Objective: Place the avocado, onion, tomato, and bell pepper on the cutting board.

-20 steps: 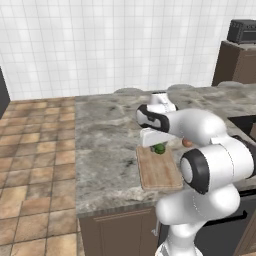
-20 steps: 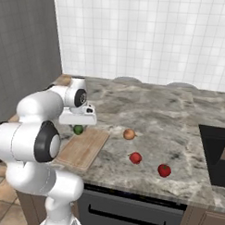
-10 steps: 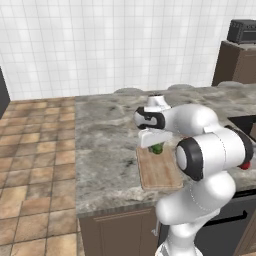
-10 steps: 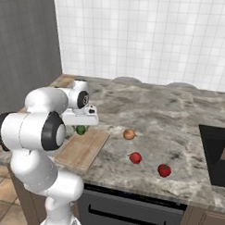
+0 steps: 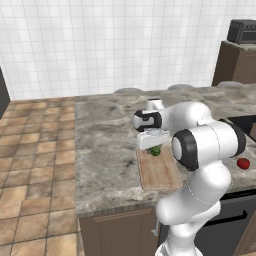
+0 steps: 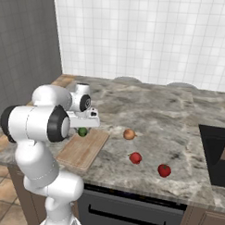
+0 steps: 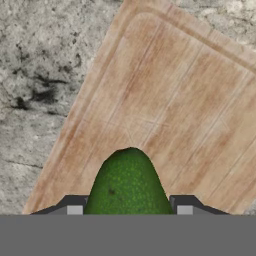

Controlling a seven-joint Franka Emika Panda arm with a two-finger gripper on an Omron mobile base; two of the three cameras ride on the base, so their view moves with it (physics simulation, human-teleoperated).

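Green avocado (image 7: 128,182) clamped in end effector (image 7: 129,207) over cutting board (image 7: 165,105); onion (image 6: 128,134), tomato (image 6: 135,157) nearby.

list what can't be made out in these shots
- Avocado: its lower end is cut off at the bottom of the hand view, between the gripper fingers.
- Whether the avocado touches the board: not shown.
- Bell pepper stem: too small in the left base view.
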